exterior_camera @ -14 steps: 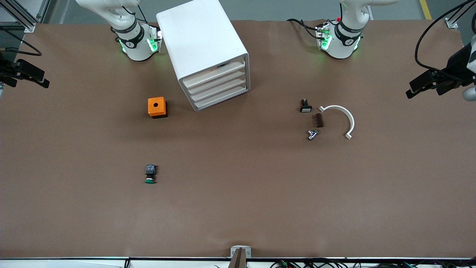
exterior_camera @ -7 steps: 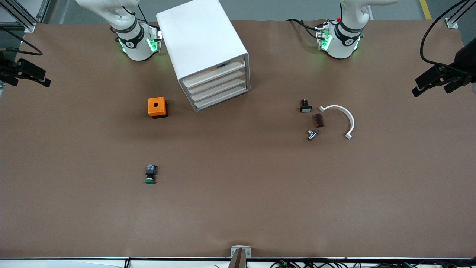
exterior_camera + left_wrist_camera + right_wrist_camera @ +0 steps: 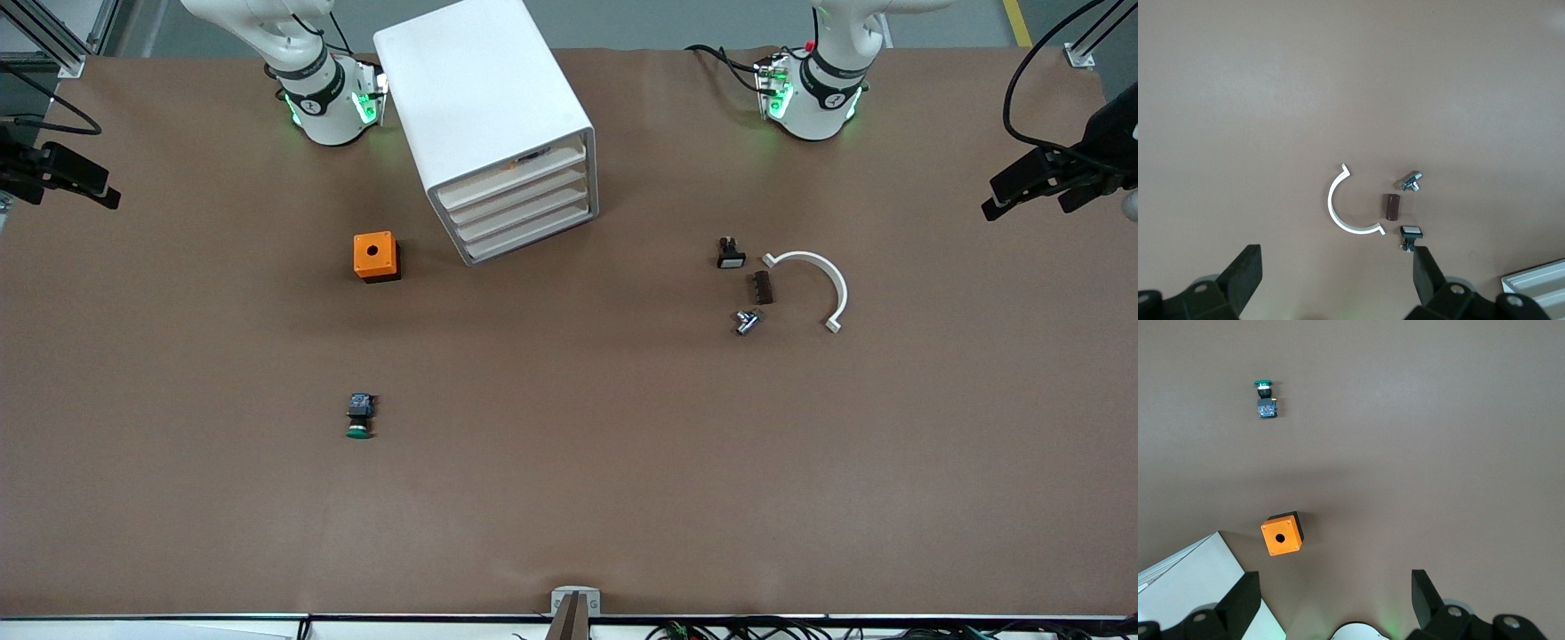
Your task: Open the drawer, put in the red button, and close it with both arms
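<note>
Nearest the front camera, the green-capped button (image 3: 358,416) lies on its side on the bench (image 3: 569,498), toward the right arm's end. Farther back, toward the left arm's end, sits a loose cluster: a small metal fitting (image 3: 745,321), a brown block (image 3: 763,287), a white curved clip (image 3: 822,283) and a black switch with a white face (image 3: 730,253) – near each other, none touching. The orange box (image 3: 376,256) stands beside the white drawer cabinet (image 3: 484,107), whose four drawer fronts face the camera at a slant. Where the red button is, I cannot tell. The left tool (image 3: 1022,184) hangs high above the bench top – fingers spread wide, holding nothing. The right tool (image 3: 84,180) hangs likewise high above the bench top, wide and unladen.
</note>
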